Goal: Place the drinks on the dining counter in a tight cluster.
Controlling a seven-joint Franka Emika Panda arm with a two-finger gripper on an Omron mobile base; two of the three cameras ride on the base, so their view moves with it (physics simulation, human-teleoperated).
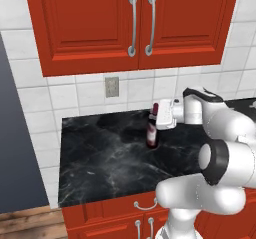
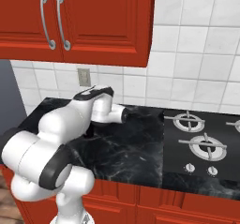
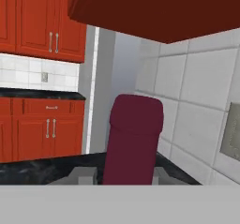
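Dark wine bottle [image 1: 152, 129] stands upright (neck up) in the clamped gripper [image 1: 156, 115].

Arm [image 1: 220, 158]: glossy white shell, thick rounded links, bulbous at joints. Dark grey to black bands ring joints; one broad black band wraps big elbow-like link, clear in right base view too [image 2: 51, 167]. Upper link carries narrow black strip along top edge. Wrist section short, cylindrical, white with dark ring at its end. Hand block [image 1: 167, 114] boxy, white, pale grey shading on its faces. Lower column white, round, smooth. No cables or screws can be made out; black markings show on the white base.
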